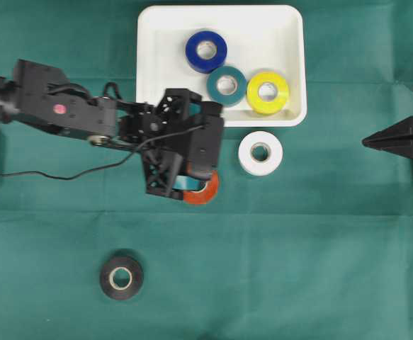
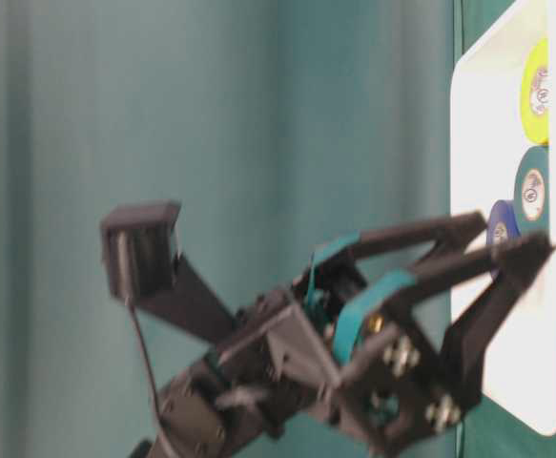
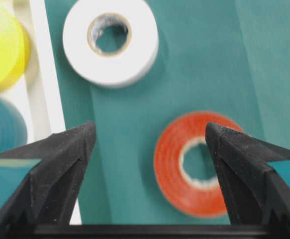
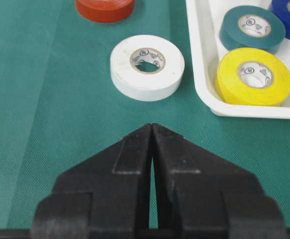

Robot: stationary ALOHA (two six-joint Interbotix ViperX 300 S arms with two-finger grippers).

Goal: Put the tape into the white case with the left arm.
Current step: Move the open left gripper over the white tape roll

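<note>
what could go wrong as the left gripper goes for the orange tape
1. The left gripper is open, but the orange tape sits off-centre, close to one finger; that finger may land on the roll or push it aside.
2. The white case rim is close beside the other finger, so a slight drift could knock it.
3. The white tape lies next to the case and may get bumped during the carry.

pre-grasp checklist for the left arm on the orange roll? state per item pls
1. Left gripper open: ok.
2. Orange tape between the fingers: not ok, it sits toward one finger, off centre.
3. Orange tape lying flat on the cloth: ok.
4. White tape apart from the orange one: ok.
5. White case has free room beside the blue, teal and yellow rolls: ok.
6. Right gripper parked away, shut: ok.
</note>
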